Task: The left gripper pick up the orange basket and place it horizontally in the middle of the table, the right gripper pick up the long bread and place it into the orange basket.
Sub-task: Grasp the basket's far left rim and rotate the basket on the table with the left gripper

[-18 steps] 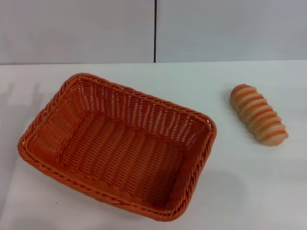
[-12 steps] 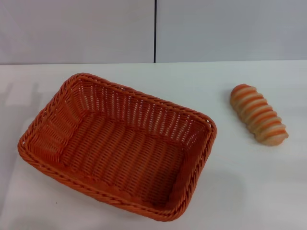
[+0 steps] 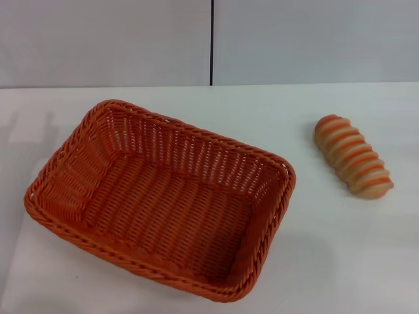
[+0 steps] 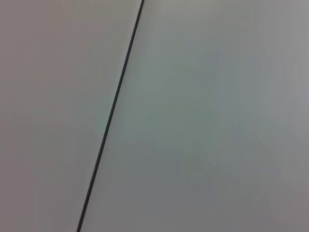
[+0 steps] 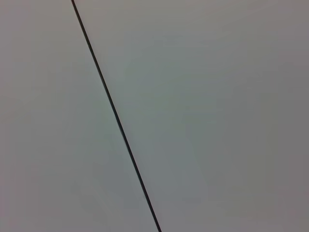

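Your basket [image 3: 160, 199] skewed, left of centre; bread [image 3: 353, 156] outside on table [image 3: 340, 255]. Both steps pending. Grippers unseen, both empty.

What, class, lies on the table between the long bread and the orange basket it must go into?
Nothing visible. Only bare white table separates the long bread from the orange basket, which lies open and empty to its left. Neither gripper is in view.

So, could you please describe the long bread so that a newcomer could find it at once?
Start at the white table and find the big orange basket on its left half. The long bread lies apart to its right: a small oblong loaf with orange and cream stripes.
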Robot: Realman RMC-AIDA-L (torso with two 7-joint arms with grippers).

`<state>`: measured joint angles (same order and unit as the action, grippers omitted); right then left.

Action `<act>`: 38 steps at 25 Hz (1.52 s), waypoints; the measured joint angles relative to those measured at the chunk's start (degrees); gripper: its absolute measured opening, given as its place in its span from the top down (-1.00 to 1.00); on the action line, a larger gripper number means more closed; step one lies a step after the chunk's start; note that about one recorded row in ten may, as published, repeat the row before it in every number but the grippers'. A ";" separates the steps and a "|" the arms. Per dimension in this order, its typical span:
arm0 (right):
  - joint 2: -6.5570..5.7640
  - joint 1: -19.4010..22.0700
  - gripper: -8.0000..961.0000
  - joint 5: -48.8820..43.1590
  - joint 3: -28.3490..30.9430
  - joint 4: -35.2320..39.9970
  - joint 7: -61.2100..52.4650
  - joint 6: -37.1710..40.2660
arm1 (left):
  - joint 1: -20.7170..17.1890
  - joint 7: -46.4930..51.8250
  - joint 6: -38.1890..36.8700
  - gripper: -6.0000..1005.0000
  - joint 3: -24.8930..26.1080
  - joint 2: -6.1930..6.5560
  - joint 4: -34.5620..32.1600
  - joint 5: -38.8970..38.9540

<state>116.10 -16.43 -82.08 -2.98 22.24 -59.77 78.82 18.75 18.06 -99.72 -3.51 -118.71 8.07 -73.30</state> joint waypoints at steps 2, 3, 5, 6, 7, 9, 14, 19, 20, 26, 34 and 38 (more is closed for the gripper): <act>0.00 -0.04 -0.52 0.00 0.00 0.00 0.00 0.00 | 0.04 -0.53 -0.14 -0.35 -0.02 -0.04 0.04 -0.11; 0.00 -0.05 -0.52 0.00 0.00 0.00 0.00 -0.01 | 0.09 -0.57 -0.24 -0.35 -0.07 -0.05 0.07 -0.22; 0.00 -0.07 -0.52 0.00 0.00 -0.03 0.00 -0.05 | 0.21 -0.18 -0.34 -0.34 -0.07 -0.05 0.51 -0.22; 0.00 -0.09 -0.52 0.00 0.00 -0.05 0.00 -0.07 | 0.30 0.16 -0.34 -0.34 0.02 -0.04 0.83 -0.14; 0.00 -0.12 -0.52 0.00 0.00 -0.07 0.00 -0.08 | 0.58 1.02 -0.34 -0.34 0.06 0.06 1.15 -0.13; 0.03 -0.12 -0.52 0.00 0.00 -0.08 0.00 -0.09 | 1.16 3.72 -0.37 -0.34 -0.42 0.41 0.07 -0.75; 0.20 -0.22 -0.52 0.00 -0.46 -0.11 0.00 -0.09 | 4.06 29.41 0.69 -0.34 -6.82 0.95 -19.56 -7.32; 0.20 -0.12 -0.52 0.00 -0.81 -0.84 0.00 -0.24 | 5.11 43.90 1.40 -0.33 -15.03 1.13 -33.49 -9.38; 0.13 0.04 -0.52 0.00 -0.81 -1.06 0.00 -0.28 | 5.15 48.90 1.82 -0.33 -17.46 1.20 -38.43 -9.77; 0.13 0.38 -0.52 0.00 -0.80 -1.15 0.00 -0.43 | 6.08 75.53 6.81 -0.33 -31.04 2.71 -62.04 -22.62; 0.09 0.43 -0.52 0.00 -0.79 -1.13 0.00 -0.51 | 10.63 90.97 8.72 -0.32 -37.57 1.02 -76.53 -46.25; 0.14 0.40 -0.52 0.00 -0.79 -1.24 0.00 -0.51 | 11.80 92.38 11.91 -0.16 -40.35 0.74 -76.85 -52.59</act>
<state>116.24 -16.03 -82.08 -3.78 21.00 -59.76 78.30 30.55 110.44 -87.81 -43.86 -117.97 -68.78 -125.90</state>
